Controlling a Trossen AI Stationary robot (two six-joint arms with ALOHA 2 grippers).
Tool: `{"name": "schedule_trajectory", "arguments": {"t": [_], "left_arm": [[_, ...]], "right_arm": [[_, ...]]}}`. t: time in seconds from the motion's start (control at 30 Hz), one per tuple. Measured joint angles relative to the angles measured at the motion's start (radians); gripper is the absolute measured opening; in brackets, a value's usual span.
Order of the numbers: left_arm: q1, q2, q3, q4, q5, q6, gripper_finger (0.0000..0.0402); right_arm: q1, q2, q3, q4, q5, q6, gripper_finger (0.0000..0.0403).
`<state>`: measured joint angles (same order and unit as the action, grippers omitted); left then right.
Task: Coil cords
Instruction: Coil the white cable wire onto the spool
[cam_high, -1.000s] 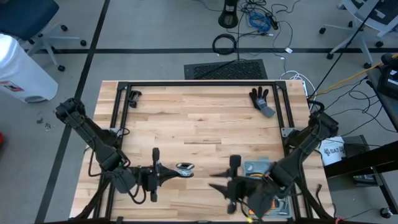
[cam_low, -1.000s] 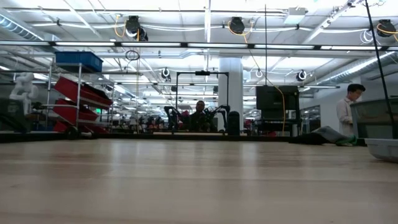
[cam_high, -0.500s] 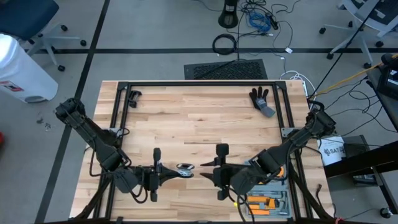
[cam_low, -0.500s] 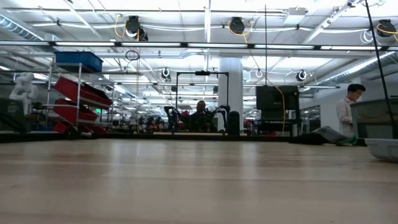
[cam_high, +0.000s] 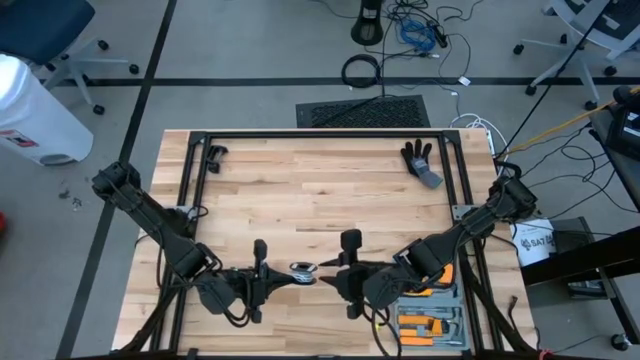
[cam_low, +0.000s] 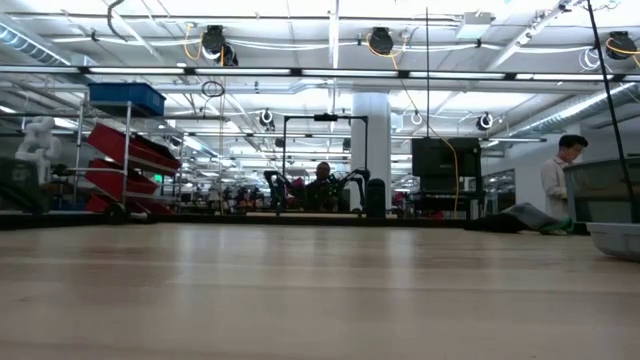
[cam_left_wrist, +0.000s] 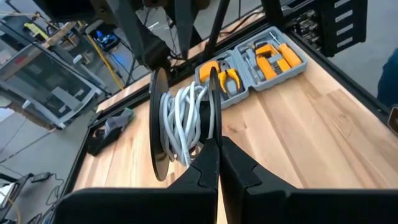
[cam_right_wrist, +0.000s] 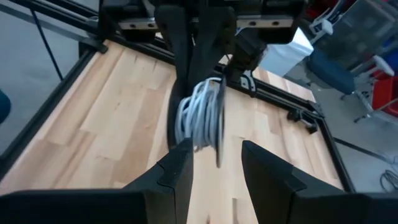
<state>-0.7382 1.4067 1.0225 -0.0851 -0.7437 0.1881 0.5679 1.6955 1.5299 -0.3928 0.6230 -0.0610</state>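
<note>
Low in the centre of the high view, the left gripper (cam_high: 285, 277) is clamped on the round black reel wound with white cord (cam_left_wrist: 183, 127). The reel stands on edge, its axle running front–back. The right gripper (cam_high: 328, 281), parted narrowly and empty, has moved leftwards and now sits just beside the reel.

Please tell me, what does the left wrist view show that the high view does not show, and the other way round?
Only the left wrist view shows the white cord wound in loops between the two black discs of the reel, with the left gripper shut at the reel's edge.

Only the high view shows the whole table, the open right gripper close to the reel from the other side, and a black glove at the far edge.

Both show the reel and the grey tool case with orange tools near the right arm.
</note>
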Motion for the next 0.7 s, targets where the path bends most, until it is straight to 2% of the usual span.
{"name": "schedule_trajectory", "arguments": {"t": [0.47, 0.7], "left_arm": [[-0.002, 0.0, 0.0, -0.004, 0.0, -0.019, 0.0002], [-0.006, 0.0, 0.0, -0.008, 0.011, -0.019, 0.0002]], "right_arm": [[-0.011, 0.027, 0.0, 0.025, -0.034, -0.025, 0.0122], [-0.019, 0.046, 0.0, 0.028, -0.005, -0.016, 0.0122]]}}
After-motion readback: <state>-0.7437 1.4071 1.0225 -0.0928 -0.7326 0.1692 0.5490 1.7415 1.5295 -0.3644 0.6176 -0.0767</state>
